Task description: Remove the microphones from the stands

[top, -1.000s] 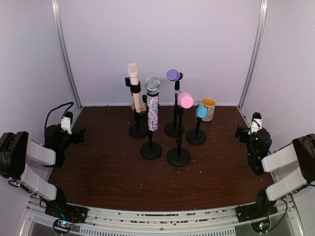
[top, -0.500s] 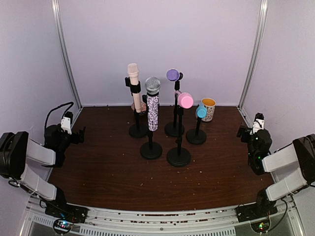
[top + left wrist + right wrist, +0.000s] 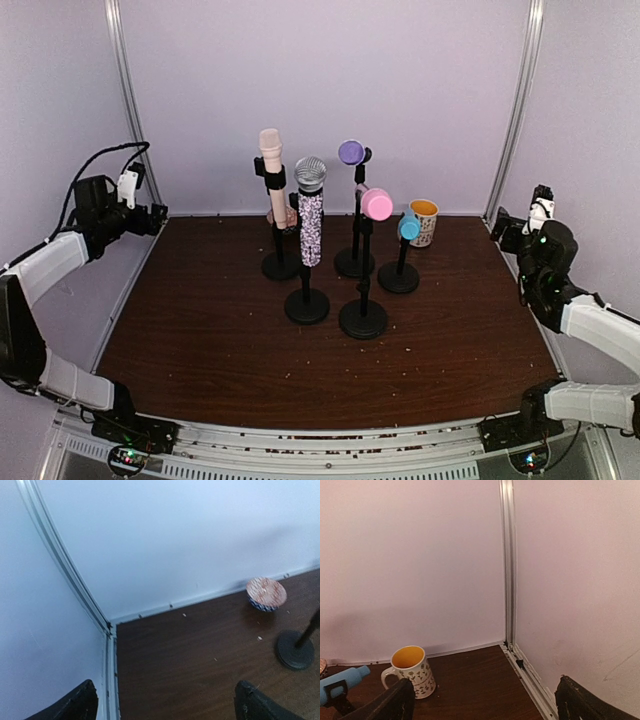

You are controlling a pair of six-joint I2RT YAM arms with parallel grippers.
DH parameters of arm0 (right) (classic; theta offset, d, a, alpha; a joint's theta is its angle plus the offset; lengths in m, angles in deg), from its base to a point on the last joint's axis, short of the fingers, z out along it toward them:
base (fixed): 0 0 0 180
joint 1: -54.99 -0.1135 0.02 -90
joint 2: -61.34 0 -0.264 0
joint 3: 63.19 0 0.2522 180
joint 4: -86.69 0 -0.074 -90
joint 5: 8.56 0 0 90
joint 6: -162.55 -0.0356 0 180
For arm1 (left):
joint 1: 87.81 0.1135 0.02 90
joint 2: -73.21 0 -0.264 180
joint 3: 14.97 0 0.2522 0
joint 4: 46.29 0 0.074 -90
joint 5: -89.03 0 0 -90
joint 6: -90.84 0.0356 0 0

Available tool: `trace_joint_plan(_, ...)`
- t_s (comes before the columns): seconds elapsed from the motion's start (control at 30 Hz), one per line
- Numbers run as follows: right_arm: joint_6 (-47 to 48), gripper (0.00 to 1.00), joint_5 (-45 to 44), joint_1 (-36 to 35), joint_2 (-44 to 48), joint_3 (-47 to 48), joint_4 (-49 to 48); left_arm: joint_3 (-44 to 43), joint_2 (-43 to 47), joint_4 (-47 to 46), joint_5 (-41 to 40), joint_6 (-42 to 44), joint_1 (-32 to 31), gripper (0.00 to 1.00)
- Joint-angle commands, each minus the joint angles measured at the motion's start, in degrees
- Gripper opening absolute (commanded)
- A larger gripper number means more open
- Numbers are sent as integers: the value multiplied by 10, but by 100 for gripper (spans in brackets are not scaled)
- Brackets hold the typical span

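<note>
Well apart: microphones, left claw, right claw.

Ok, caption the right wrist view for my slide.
Open right gripper faces the corner; floral mug and blue microphone lower left.

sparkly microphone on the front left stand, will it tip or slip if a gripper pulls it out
The sparkly microphone stands tall on a thin pole over a small round base, so a sideways pull would probably tip it. Its glittery body looks rough, likely giving decent grip.
</note>
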Motion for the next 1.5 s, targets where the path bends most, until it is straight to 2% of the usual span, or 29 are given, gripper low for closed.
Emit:
trace_joint_plan(0.0, -16, 100, 132, -8, 26, 66, 113, -60, 24, 286, 70, 23, 5, 98)
trace_joint_plan(0.17, -176, 100, 199, -8, 50, 71, 70, -71, 94, 346, 116, 1, 5, 98)
trace_joint_plan(0.27, -237, 100, 263, -8, 52, 71, 41, -72, 128, 385, 136, 6, 5, 98)
trace_joint_plan(0.37, -241, 100, 351, -7, 36, 82, 16, -69, 159, 422, 153, 37, 5, 98)
trace_joint_plan(0.43, -205, 100, 369, -21, 26, 107, 58, -65, 172, 435, 154, 53, 5, 98)
trace_joint_plan(0.53, -62, 100, 238, -122, 55, 113, 141, -59, 182, 441, 159, 66, 5, 98)
trace_joint_plan(0.7, 73, 100, 64, -281, 99, 50, 127, -69, 176, 446, 206, 70, 5, 98)
trace_joint_plan(0.8, 128, 100, 34, -351, 112, 4, 67, -82, 170, 458, 238, 70, 4, 98)
trace_joint_plan(0.9, 214, 100, -10, -417, 67, 18, 51, -84, 161, 460, 262, 72, 4, 98)
trace_joint_plan(1.17, 347, 100, -81, -520, -53, 92, -57, -98, 136, 466, 286, 66, -2, 98)
trace_joint_plan(1.33, 401, 100, -126, -548, -109, 148, -135, -112, 129, 487, 294, 76, -7, 98)
trace_joint_plan(1.47, 407, 98, -124, -556, -144, 191, -146, -123, 132, 501, 300, 79, -8, 98)
